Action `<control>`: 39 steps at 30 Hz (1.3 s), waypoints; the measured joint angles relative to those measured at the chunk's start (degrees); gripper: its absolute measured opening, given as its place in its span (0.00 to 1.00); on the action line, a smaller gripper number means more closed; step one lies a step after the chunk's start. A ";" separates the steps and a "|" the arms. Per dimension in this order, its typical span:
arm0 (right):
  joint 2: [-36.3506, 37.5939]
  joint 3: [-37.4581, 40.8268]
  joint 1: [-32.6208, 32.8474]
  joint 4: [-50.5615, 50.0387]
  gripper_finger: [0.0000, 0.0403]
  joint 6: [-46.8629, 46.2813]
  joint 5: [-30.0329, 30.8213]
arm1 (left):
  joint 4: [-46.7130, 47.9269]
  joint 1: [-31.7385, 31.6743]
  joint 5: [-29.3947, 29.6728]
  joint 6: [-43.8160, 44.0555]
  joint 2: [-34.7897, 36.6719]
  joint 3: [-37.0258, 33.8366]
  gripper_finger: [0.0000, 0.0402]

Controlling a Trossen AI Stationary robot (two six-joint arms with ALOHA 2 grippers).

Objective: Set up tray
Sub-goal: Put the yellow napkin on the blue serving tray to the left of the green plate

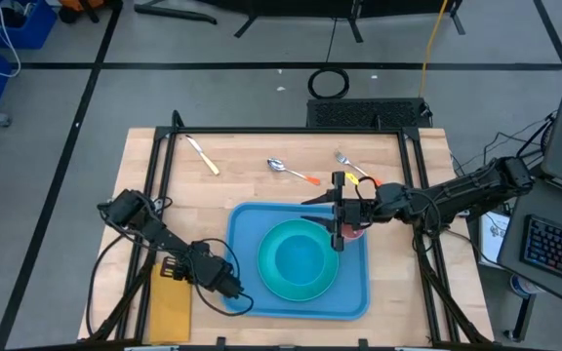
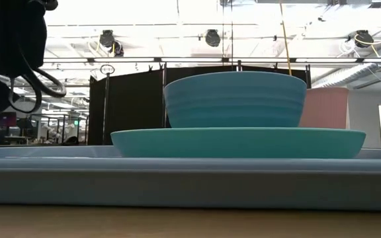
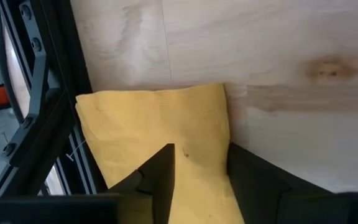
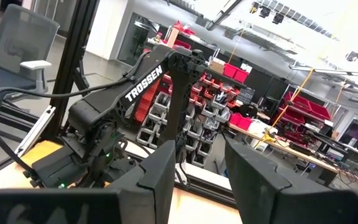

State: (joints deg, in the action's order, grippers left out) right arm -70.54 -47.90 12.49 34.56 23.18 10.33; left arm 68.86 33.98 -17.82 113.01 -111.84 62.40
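Left fingers part-open astride a yellow napkin, flat on the counter beside the tray. Right fingers apart, empty, above the tray's far edge. Plate and bowl on tray.

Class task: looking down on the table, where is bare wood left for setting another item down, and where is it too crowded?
Free: the wood right of the knife, between it and the spoon, and the strip right of the tray. Crowded: the far edge by the spoon and fork, where the right pincer hangs; the left pincer crowds the tray's near-left corner.
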 joint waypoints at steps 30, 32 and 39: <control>0.00 0.00 0.00 -0.10 0.32 0.02 -0.04 | -2.99 0.39 16.23 -0.30 5.33 -0.35 0.01; 0.00 0.00 0.00 -0.11 0.32 0.03 -0.02 | -2.80 0.26 17.26 0.41 6.76 -0.32 0.01; 0.00 0.00 0.00 -0.11 0.32 0.03 0.00 | -2.55 -0.60 22.49 0.91 11.55 -0.32 0.01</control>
State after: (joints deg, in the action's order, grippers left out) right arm -70.54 -47.90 12.49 34.44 23.20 10.33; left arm 66.30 33.38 4.67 113.93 -100.29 62.08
